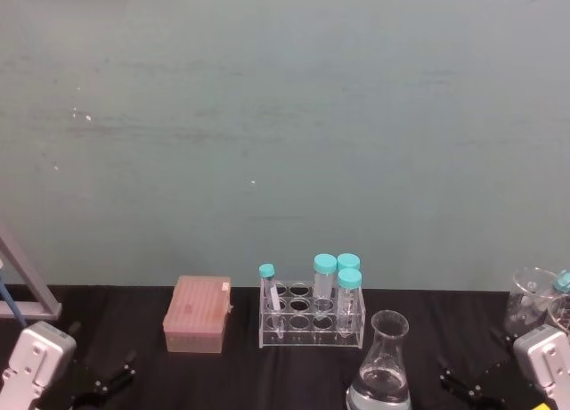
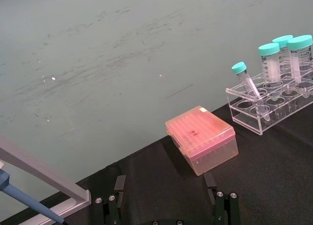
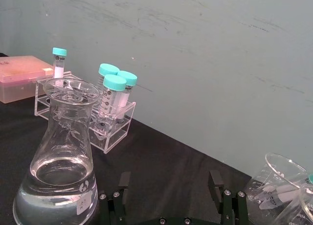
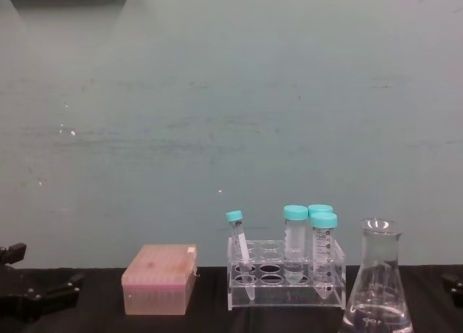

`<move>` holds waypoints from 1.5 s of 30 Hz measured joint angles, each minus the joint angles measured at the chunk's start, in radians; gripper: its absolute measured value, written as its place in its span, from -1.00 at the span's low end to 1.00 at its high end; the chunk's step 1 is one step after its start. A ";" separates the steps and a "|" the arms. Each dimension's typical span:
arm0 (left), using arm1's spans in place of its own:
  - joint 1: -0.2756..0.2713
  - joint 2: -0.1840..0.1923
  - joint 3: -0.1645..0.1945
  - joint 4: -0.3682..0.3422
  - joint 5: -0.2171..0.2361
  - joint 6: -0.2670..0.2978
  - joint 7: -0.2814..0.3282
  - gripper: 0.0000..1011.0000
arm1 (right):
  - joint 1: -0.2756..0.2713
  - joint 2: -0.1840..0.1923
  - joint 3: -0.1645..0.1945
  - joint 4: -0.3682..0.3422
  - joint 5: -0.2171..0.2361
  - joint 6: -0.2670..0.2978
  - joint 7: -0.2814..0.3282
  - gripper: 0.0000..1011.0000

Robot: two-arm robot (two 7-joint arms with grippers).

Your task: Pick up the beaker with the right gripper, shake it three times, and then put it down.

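Observation:
The beaker (image 1: 380, 367) is a clear conical flask with some clear liquid in it, standing upright on the black table near the front, right of centre. It also rises at the chest view's lower right (image 4: 377, 289). My right gripper (image 1: 470, 381) rests low to the flask's right, apart from it. In the right wrist view its fingers (image 3: 217, 191) stand open with nothing between them, and the beaker (image 3: 61, 161) stands off to one side. My left gripper (image 1: 100, 376) sits at the front left, open and holding nothing (image 2: 166, 200).
A clear tube rack (image 1: 312, 316) with teal-capped tubes stands just behind the flask. A pink tip box (image 1: 198, 314) lies left of it. Glassware with tubes (image 1: 534, 299) stands at the far right, and a pipette stand (image 2: 39, 176) at the far left. A teal wall backs the table.

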 joint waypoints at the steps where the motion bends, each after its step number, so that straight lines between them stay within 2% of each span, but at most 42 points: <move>1: 0.000 0.000 0.000 0.000 0.000 0.000 0.000 0.98 | 0.000 0.000 0.000 0.000 0.000 0.000 0.000 0.98; 18: 0.000 0.000 0.000 0.000 0.000 0.000 0.000 0.98 | 0.000 0.000 0.000 0.000 0.000 0.000 0.000 0.98; 22: 0.000 0.000 0.000 0.000 0.000 0.000 0.000 0.98 | 0.002 -0.009 0.021 0.003 0.006 -0.011 0.001 0.98; 29: 0.000 0.000 0.000 0.000 0.000 0.000 0.000 0.98 | 0.023 -0.031 0.079 -0.003 0.056 -0.039 0.033 0.98; 35: 0.000 0.000 0.000 0.000 0.000 0.000 0.000 0.98 | 0.026 -0.033 0.117 -0.056 0.117 -0.061 0.105 0.98; 36: 0.000 0.000 0.000 0.000 0.000 0.000 0.000 0.98 | 0.023 -0.029 0.123 -0.071 0.133 -0.066 0.134 0.98; 39: 0.000 0.000 0.000 0.000 0.000 0.000 0.000 0.98 | 0.015 -0.021 0.127 -0.094 0.160 -0.067 0.182 0.98; 40: 0.000 0.000 0.000 0.000 0.000 0.000 0.000 0.98 | 0.005 -0.013 0.127 -0.117 0.188 -0.064 0.232 0.98; 44: 0.000 0.000 0.000 0.000 0.000 0.000 0.000 0.98 | -0.008 -0.003 0.120 -0.144 0.217 -0.036 0.295 0.98; 45: 0.000 0.000 0.000 0.000 0.000 0.000 0.000 0.98 | -0.008 -0.003 0.120 -0.144 0.217 -0.036 0.295 0.98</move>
